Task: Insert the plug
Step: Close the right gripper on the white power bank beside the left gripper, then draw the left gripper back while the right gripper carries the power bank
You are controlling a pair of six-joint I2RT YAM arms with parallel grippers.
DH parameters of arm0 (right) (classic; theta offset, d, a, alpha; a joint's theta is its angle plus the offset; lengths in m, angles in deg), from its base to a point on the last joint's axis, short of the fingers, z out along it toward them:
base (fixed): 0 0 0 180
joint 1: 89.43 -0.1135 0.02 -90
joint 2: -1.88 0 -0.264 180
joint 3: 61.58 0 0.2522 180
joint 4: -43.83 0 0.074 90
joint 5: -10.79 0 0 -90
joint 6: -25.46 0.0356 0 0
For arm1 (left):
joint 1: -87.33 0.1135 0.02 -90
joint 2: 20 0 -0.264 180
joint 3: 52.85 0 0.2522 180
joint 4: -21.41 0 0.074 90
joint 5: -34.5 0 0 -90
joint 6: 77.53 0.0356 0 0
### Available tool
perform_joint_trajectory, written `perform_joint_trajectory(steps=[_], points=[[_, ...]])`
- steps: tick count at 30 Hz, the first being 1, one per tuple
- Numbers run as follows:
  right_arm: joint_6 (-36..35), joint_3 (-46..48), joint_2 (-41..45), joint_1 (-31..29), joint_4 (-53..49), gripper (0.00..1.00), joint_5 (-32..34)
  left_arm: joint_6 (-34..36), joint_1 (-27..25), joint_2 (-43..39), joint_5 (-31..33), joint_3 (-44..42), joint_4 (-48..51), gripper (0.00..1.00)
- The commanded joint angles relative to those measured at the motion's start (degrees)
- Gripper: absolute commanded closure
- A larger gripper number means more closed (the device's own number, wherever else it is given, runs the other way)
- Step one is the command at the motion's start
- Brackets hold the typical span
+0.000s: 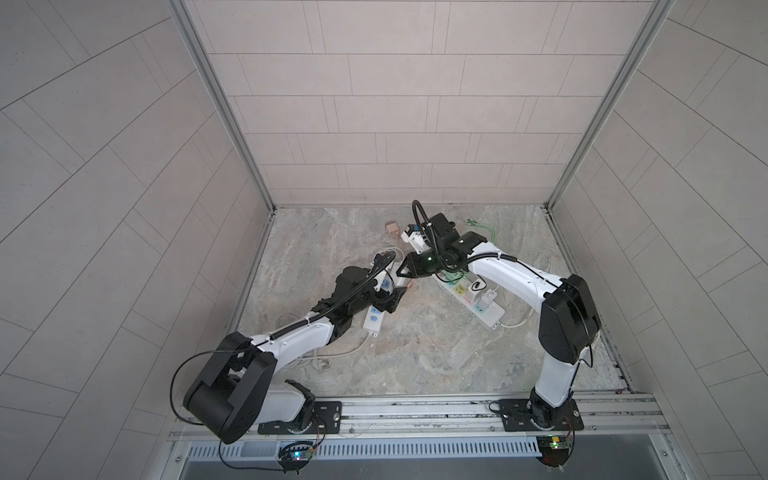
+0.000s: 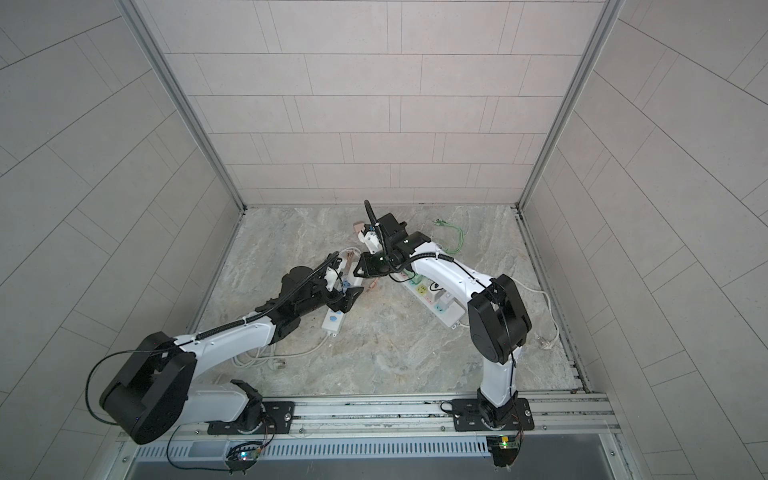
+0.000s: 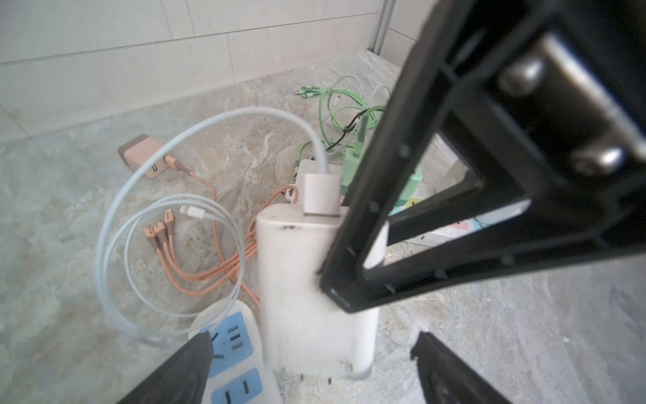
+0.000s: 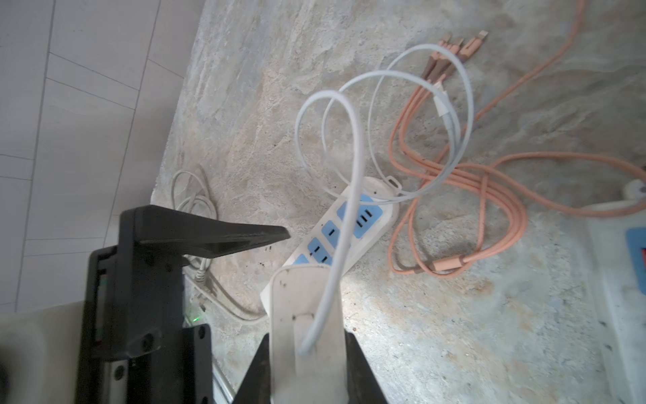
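Right hand (image 4: 307,342) grasps the white charger (image 3: 307,280), its prongs bare just beside the power strip (image 3: 230,335); left hand (image 3: 313,341) released; insertion remains.

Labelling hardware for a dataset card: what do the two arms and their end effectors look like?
The left arm and right arm have white link shells, black joint housings and a black corrugated cable tied along each. The left end effector and right end effector are black, with triangular open-framed fingers.
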Motion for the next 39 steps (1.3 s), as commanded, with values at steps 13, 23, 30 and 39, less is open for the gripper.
perform_joint_trajectory(steps=[13, 23, 30, 39], points=[[-4.75, 5.37, 1.73, -3.12, 7.78, 0.96, 10.38, -21.03, -0.17, -15.48, 20.0, 0.7, 25.23, 0.0], [-10.6, 3.06, -2.25, -7.47, 10.48, 0.96, 9.46, -29.84, -0.18, -27.44, 26.61, -12.49, 25.09, 0.0], [-19.62, 2.11, -4.67, -9.07, 11.61, 0.97, 8.41, -30.46, -0.11, -26.77, 25.94, -11.29, 27.78, 0.0], [-27.93, 0.32, -7.87, -8.42, 11.47, 0.98, 7.48, -30.64, 0.38, -28.54, 24.41, -11.62, 29.03, 0.0]])
